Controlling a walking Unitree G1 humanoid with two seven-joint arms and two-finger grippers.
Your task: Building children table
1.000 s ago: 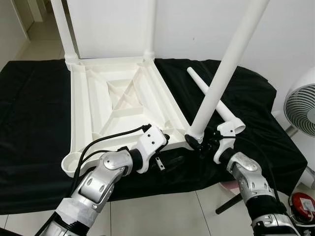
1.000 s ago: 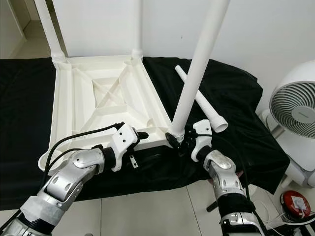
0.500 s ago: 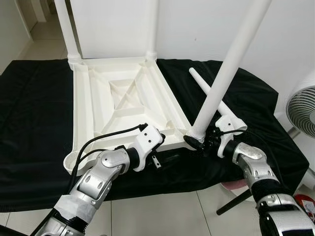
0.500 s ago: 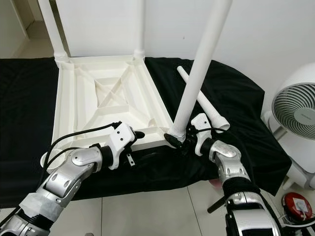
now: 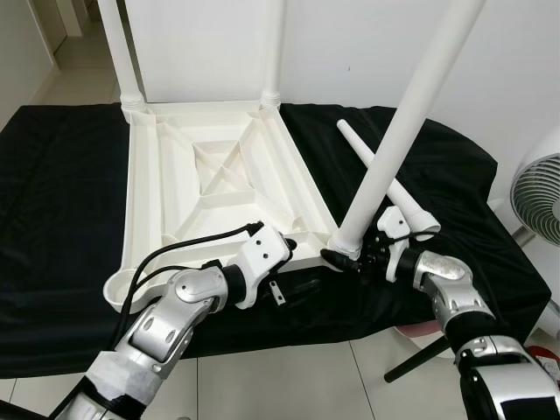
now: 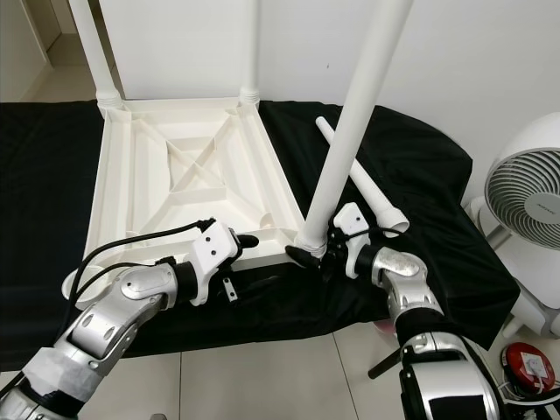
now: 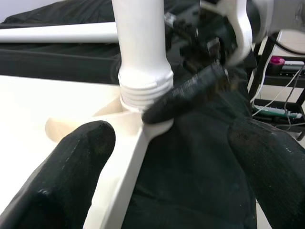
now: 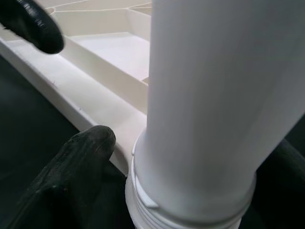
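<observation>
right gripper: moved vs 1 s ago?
Yes. The right gripper is shut on the leg at the tabletop corner. Its white wrist, then below the loose leg's flared end, is now level with it, nearer the corner.

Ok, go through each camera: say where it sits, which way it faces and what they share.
Left eye view: on the head, facing forward and down at the upturned tabletop on the black cloth; both silver arms show.
Right eye view: the same scene from the other eye, with a fan at the right.
Left wrist view: along the left gripper, open, toward the leg at the corner socket.
Right wrist view: along the right gripper, closed around that leg.
Shared: the leg's threaded base.
</observation>
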